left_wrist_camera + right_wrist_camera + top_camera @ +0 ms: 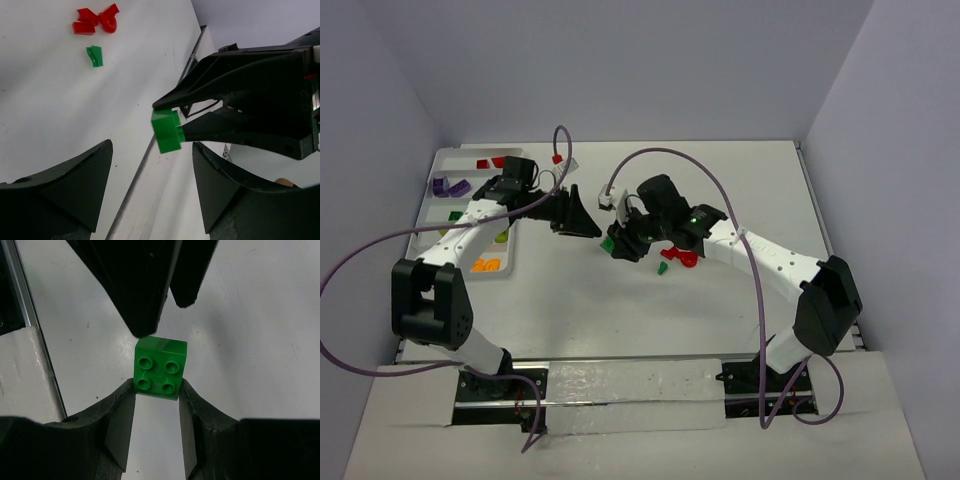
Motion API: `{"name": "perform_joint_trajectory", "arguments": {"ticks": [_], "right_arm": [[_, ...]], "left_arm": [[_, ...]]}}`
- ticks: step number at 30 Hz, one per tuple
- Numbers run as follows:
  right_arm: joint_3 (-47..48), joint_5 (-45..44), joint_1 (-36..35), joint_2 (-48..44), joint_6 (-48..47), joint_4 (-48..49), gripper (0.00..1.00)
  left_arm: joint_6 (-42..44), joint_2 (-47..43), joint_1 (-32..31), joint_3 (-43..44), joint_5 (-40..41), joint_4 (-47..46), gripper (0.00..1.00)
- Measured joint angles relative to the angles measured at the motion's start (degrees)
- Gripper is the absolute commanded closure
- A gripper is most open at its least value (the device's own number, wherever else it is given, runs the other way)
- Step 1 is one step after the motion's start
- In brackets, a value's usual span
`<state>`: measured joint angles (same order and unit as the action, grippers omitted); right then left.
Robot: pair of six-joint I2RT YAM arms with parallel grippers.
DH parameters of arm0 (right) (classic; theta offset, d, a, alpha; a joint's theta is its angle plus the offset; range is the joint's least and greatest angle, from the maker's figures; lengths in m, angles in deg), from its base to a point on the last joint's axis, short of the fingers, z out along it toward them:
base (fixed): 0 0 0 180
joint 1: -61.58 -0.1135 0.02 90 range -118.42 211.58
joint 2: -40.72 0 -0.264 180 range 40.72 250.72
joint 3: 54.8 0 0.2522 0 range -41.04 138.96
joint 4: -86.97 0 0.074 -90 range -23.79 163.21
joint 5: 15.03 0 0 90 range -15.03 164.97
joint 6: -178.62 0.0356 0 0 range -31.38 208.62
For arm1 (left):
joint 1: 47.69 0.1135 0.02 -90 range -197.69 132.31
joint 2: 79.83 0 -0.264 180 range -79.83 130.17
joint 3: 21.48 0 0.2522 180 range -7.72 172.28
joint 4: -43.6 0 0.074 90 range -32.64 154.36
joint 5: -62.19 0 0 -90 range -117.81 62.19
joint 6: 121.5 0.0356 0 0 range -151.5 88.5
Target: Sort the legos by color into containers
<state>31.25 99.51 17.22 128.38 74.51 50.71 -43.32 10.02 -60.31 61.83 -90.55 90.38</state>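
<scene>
Your right gripper (157, 390) pinching a small green four-stud plastic brick (161, 368) by its sides over the white table (720, 180), your left gripper (152, 172) spread wide, close in front of it, loose red bricks (682, 258) nearby, white divided plastic tray (445, 157) at the table's left edge.

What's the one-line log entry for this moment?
right gripper: shut on green brick | left gripper: open, facing brick | table: red legos, green lego loose

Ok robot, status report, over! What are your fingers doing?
Right gripper shut on green brick. Left gripper open, close beside it. Loose red bricks and small green piece lie apart on table, nothing blocking.
</scene>
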Motion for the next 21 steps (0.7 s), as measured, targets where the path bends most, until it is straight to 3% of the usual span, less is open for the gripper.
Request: {"name": "perform_joint_trajectory", "arguments": {"ticks": [5, 8, 16, 18, 20, 21], "right_arm": [[0.45, -1.1, -1.43, 0.75, 0.1, -0.23, 0.8], [0.98, -1.53, -1.76, 0.98, 0.15, -0.38, 0.8], [3.08, -3.21, -1.95, 1.64, 0.11, -1.69, 0.76], [3.16, -3.57, -2.02, 2.02, 0.11, -2.06, 0.6], [3.18, -3.75, -2.03, 2.19, 0.1, -2.35, 0.29], [3.18, -3.79, -2.03, 2.22, 0.09, -2.37, 0.23]], "left_arm": [[-0.23, 0.05, -2.2, -0.11, -0.9, 0.04, 0.29], [-0.23, 0.07, -3.04, -0.35, -1.15, 0.04, 0.37], [0.07, 2.28, -4.5, -0.36, -2.78, 1.86, 0.84], [0.09, 3.1, -4.49, -0.25, -3.05, 2.47, 0.97], [0.09, 3.46, -4.42, -0.25, -3.17, 2.79, 1.0], [0.06, 3.49, -4.24, -0.25, -3.19, 2.85, 1.0]]}}
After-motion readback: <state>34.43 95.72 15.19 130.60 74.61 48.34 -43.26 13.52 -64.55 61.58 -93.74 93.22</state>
